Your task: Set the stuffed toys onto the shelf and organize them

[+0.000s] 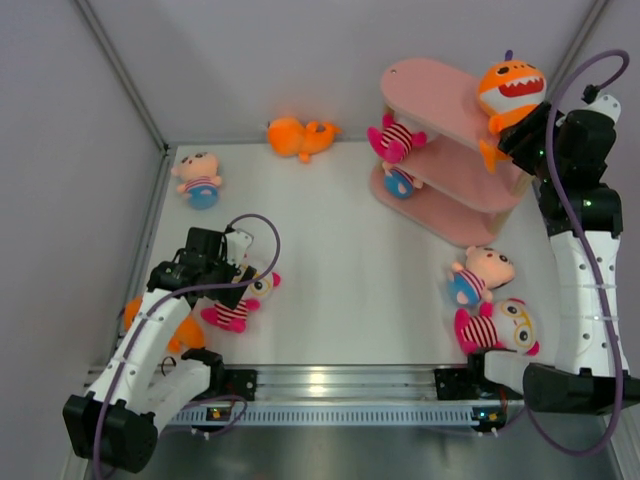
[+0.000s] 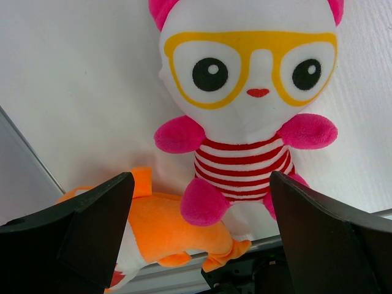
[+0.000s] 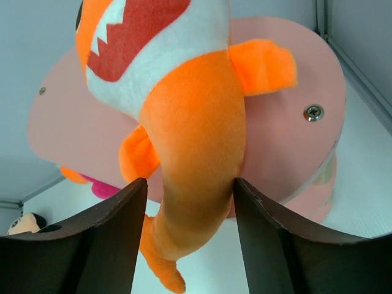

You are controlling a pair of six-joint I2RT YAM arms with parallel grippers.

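Nine stuffed toys: three orange sharks (image 1: 300, 136), three striped dolls (image 1: 494, 328) and three blue-bodied dolls (image 1: 201, 180). The pink three-tier shelf (image 1: 430, 90) stands at the table's (image 1: 350, 250) far-right corner and carries one toy of each kind.

The left gripper (image 1: 245, 272) is spread wide over a bespectacled striped doll near the table's near-left corner. The right gripper (image 3: 190, 184) has its jaws either side of the top-board shark's body; whether it grips cannot be told.

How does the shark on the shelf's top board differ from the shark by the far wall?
The top-board shark is upright with its toothy mouth showing; the far-wall shark lies down, with no mouth visible. The top-board shark sits at the edge of the shelf, between the fingers of the right tool; the far-wall shark is on the table, with no tool near it. Both are orange plush.
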